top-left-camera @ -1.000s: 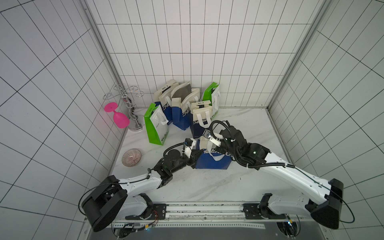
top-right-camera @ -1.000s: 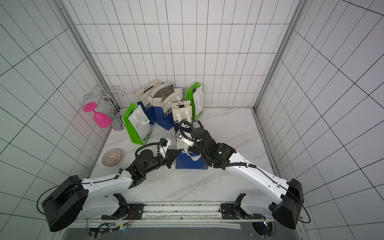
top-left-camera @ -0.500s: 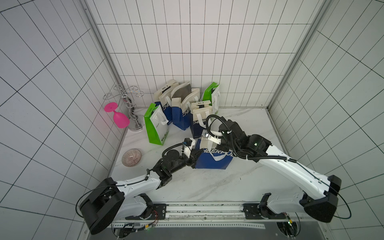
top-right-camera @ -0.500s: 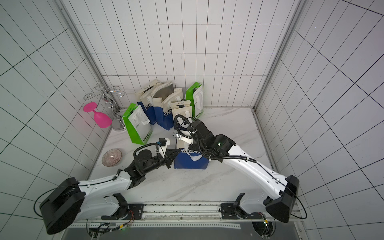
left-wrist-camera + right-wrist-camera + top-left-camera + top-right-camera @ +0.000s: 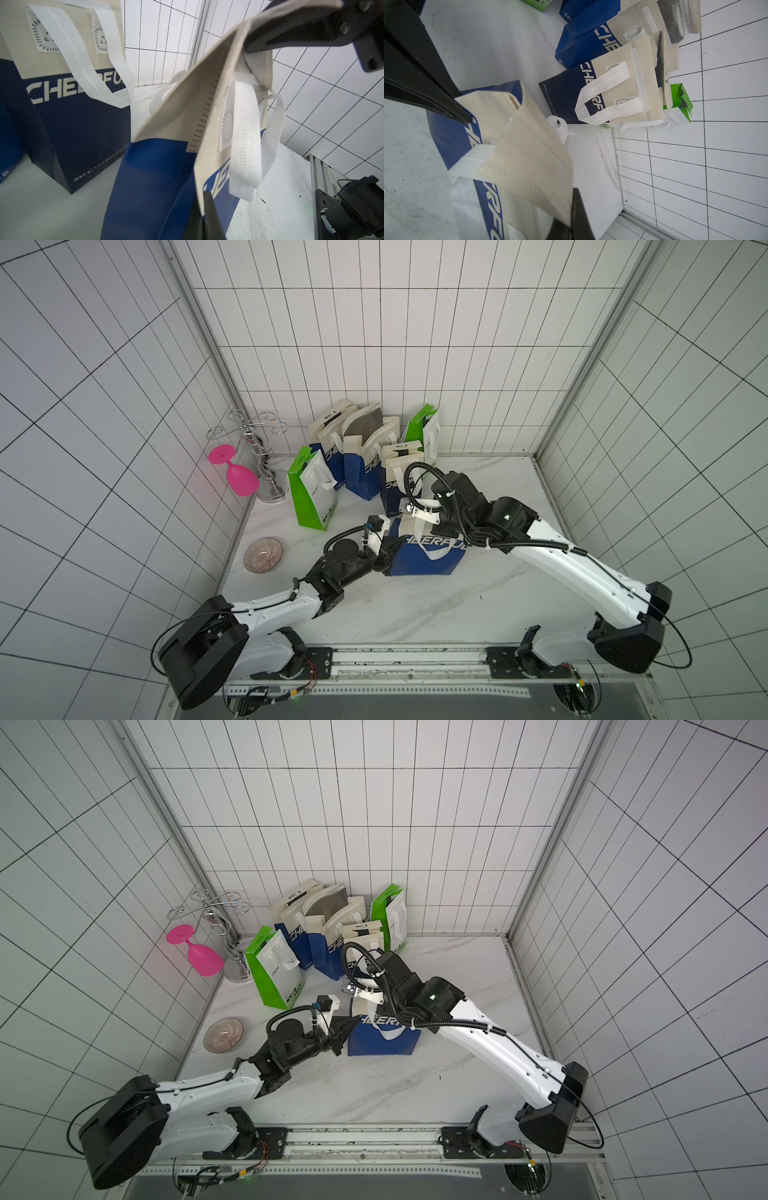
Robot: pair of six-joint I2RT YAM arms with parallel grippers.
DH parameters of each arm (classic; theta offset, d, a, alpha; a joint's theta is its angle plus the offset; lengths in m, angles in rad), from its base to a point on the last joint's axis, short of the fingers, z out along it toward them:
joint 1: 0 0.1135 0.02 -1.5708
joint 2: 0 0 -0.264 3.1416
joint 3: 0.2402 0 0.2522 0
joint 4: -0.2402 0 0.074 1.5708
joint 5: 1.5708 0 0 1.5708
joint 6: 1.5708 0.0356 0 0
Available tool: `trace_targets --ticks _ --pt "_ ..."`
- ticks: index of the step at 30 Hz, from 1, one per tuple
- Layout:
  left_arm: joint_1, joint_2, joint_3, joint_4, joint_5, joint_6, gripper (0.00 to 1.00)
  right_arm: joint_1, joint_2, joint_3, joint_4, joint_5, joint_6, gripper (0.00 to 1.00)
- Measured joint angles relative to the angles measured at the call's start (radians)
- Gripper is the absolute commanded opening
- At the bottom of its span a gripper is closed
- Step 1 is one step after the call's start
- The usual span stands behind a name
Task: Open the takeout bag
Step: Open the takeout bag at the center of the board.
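Left end effector (image 5: 202, 212) and right end effector (image 5: 569, 220) each pinch opposite cream rims of the near blue takeout bag (image 5: 428, 558), apparently so that pulling apart spreads its mouth.

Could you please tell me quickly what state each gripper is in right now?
Left gripper: closed, pinching the beige top edge of the blue takeout bag.
Right gripper: closed, holding the same bag's beige top at another spot.
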Motion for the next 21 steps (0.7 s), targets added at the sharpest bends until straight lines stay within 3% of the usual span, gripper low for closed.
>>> trace_targets --ticks 21 --pt "0.0 0.0 0.013 -0.008 -0.035 0.019 0.0 0.019 0.017 0.015 0.042 0.09 -0.189 0.0"
